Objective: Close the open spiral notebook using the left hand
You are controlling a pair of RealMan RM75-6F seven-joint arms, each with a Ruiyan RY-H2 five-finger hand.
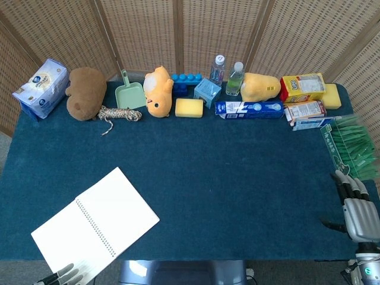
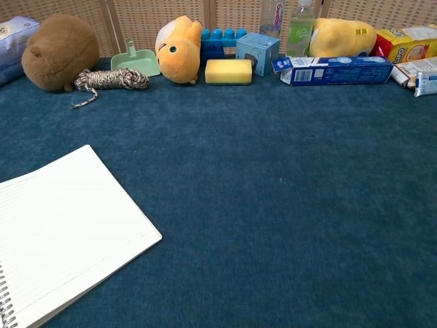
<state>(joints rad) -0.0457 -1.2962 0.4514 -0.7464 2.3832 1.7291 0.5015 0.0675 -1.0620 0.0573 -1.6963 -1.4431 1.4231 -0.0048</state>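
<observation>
Left hand [image 1: 59, 277]: only fingertips visible at the bottom edge, just below the notebook's near corner; whether open or closed cannot be told. Likely staged there to reach the left page.

Notebook [image 1: 95, 222]: open flat at the near-left of the table [image 1: 237, 172], white ruled paper, wire spiral down the middle, covers not yet folded together.

Table surface: dark blue felt-like cloth.

Right hand [image 1: 360, 214]: at the right edge, fingers extended and apart, holding nothing, probably parked clear of the task.

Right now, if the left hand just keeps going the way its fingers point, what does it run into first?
The left hand barely shows at the head view's bottom edge, fingers pointing up and right. First in that line looks to be the open spiral notebook, at its near left page. Height above the page is unclear.
</observation>
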